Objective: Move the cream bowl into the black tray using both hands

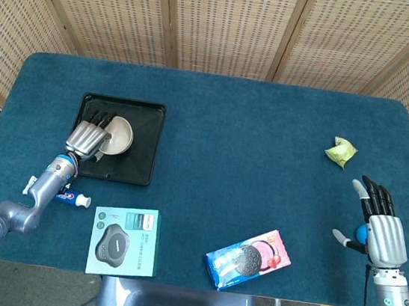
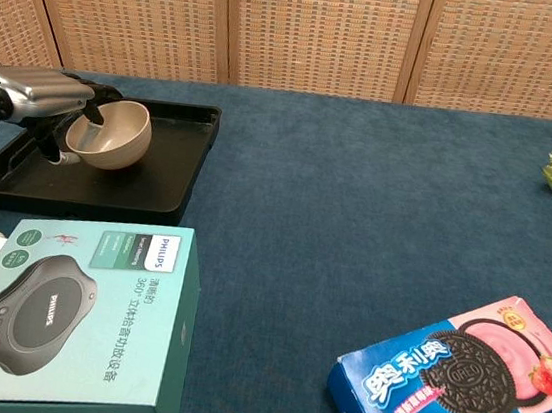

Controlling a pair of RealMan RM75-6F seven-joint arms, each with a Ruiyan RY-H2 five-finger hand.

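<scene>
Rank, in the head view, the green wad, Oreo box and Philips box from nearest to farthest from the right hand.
From the right hand:
1. Green wad, up along the table's right side.
2. Oreo box, at the front edge, toward the middle.
3. Philips box, at the front left.

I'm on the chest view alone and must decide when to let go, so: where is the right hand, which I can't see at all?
Observer: The right hand is at the table's far right edge, fingers spread, holding nothing.
Operator: Anything near it?
Observer: A small blue ball sits just beside its thumb; contact is unclear.
Operator: And my left hand, where is it over the tray?
Observer: The left hand holds the cream bowl over the middle of the black rectangular tray.
</scene>
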